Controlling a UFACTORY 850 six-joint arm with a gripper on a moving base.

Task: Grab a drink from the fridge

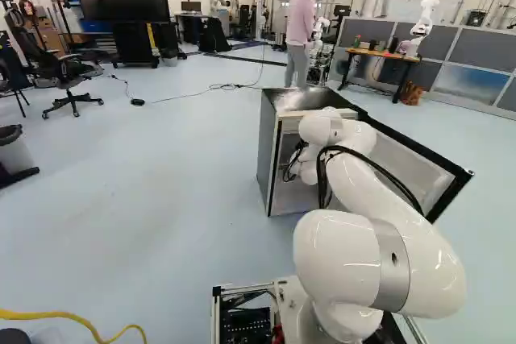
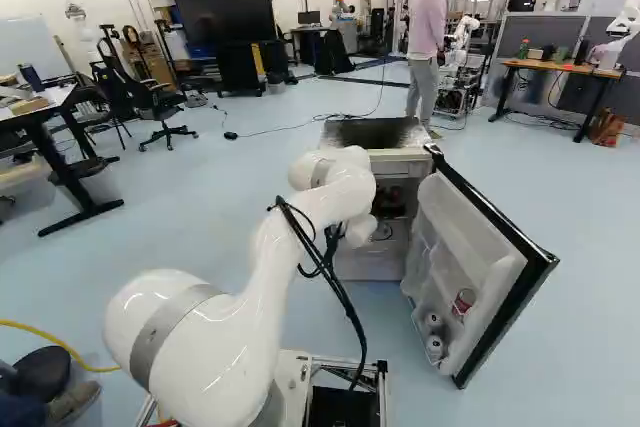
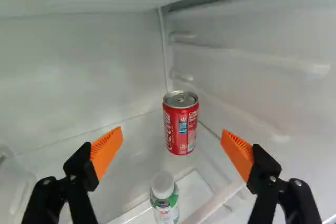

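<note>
Evidently the jaws are spread wide inside the fridge [image 1: 268, 155] to leave room for a drink, perhaps the red can [image 3: 180, 124] upright in the far corner, beyond the bottle [image 3: 165, 196].

Ahead of the gripper [image 3: 172, 135], the fridge's white inner surface [image 3: 134, 163] carries 1 upright red can [image 3: 181, 124] near a corner. 1 white-capped bottle [image 3: 164, 200] stands closer to the gripper, its base out of sight. Right of the gripper, the open door's rack [image 2: 452, 342] holds 3 cans [image 2: 463, 303].
</note>
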